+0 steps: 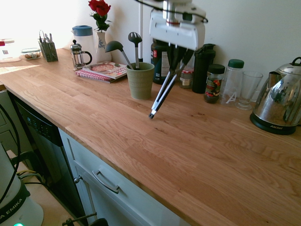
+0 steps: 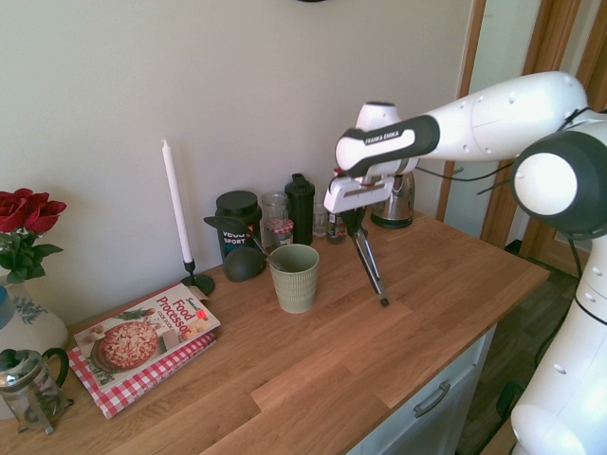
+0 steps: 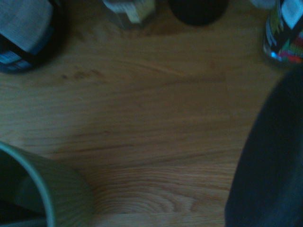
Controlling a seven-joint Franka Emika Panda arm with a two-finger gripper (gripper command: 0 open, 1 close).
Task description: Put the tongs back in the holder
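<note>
Dangling tongs (image 1: 163, 94); cutlery caddy (image 1: 48, 51), first exterior

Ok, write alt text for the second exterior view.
A white robot arm's gripper holds slim metal tongs, tips down, beside a pale green ribbed pot on a wooden counter. A cookbook, candle and red roses are also visible.
</note>
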